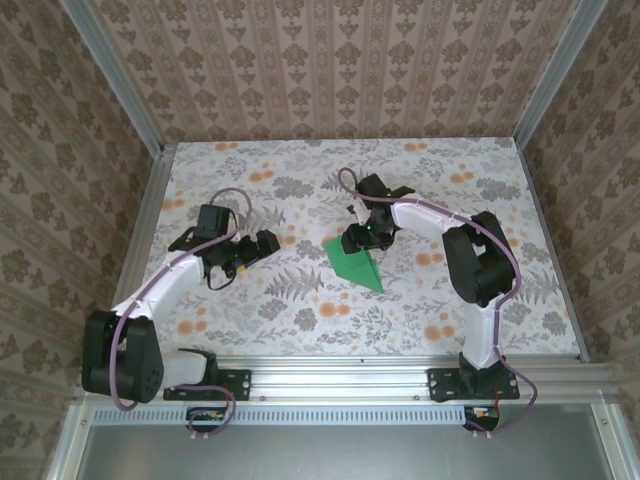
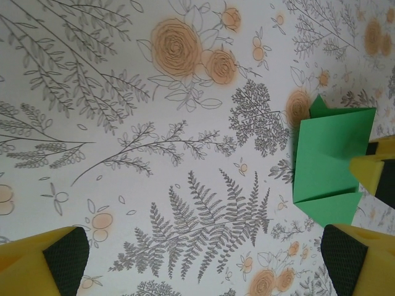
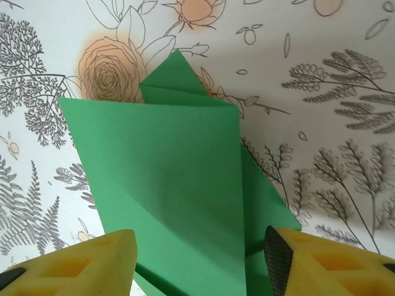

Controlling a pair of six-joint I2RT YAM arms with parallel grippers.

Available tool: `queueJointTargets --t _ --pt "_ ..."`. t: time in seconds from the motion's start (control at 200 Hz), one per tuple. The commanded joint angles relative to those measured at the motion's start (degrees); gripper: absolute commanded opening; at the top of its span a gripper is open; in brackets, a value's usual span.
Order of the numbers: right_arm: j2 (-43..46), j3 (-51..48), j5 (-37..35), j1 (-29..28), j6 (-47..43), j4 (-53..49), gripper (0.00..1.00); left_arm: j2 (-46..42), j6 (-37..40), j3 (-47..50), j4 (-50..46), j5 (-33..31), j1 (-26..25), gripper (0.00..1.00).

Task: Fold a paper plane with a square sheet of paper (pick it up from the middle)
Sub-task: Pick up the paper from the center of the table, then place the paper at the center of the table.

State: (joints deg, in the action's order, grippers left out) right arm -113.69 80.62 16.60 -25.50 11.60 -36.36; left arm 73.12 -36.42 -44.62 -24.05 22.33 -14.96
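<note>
The green sheet of paper lies partly folded near the table's middle, a pointed shape with overlapping flaps and its tip toward the near side. My right gripper hangs right over its far end. In the right wrist view the paper spans the gap between the two yellow fingers of the right gripper, whose jaws stand apart, open. My left gripper sits left of the paper, wide open with nothing in it. Its wrist view has the left gripper over bare cloth and the paper at the right edge.
The floral tablecloth covers the table, which has patterned walls and metal posts on three sides. An aluminium rail runs along the near edge by the arm bases. One of the right gripper's yellow fingers shows beside the paper in the left wrist view.
</note>
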Motion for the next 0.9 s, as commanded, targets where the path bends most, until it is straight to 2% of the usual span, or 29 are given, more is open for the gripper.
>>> queueJointTargets --t 0.0,0.06,0.135,0.275,0.34,0.46,0.495,0.625,0.71,0.805,0.895 --pt "-1.5 1.9 8.4 0.9 -4.1 0.8 0.58 1.0 -1.1 1.3 3.6 2.7 -1.1 1.00" --pt "-2.1 2.0 10.2 1.1 -4.8 0.6 0.56 1.1 -1.7 2.0 5.5 3.8 -1.7 1.00" --pt "-2.4 1.7 12.2 1.8 -5.0 1.2 0.50 1.1 -2.2 3.1 7.8 5.1 -2.3 1.00" --pt "-1.3 -1.2 20.4 3.7 -1.8 8.1 0.19 1.0 -3.0 5.1 12.4 7.2 -3.8 1.00" --pt "-0.2 -3.1 24.2 4.2 1.9 12.7 0.12 0.9 -3.3 5.8 14.6 7.6 -4.9 1.00" --pt "3.7 -8.1 30.9 5.4 15.0 26.8 0.08 0.2 -5.3 7.6 20.9 8.3 -7.0 1.00" --pt "4.7 -9.6 33.1 5.7 21.4 32.4 0.08 -0.1 -6.2 8.2 23.0 8.3 -7.8 1.00" --pt "7.4 -17.0 37.9 6.5 46.6 63.2 0.08 -1.1 -9.2 9.7 31.1 8.1 -10.8 1.00" --pt "6.7 -19.3 38.4 6.5 59.2 79.0 0.08 -1.4 -10.6 9.6 34.4 7.0 -14.0 0.99" --pt "5.7 -19.9 37.7 6.3 68.9 89.1 0.08 -1.9 -13.2 10.2 38.1 5.5 -15.3 0.98" --pt "5.8 -19.9 36.9 6.0 73.2 92.4 0.07 -2.1 -16.4 11.0 42.7 4.6 -15.8 0.95"
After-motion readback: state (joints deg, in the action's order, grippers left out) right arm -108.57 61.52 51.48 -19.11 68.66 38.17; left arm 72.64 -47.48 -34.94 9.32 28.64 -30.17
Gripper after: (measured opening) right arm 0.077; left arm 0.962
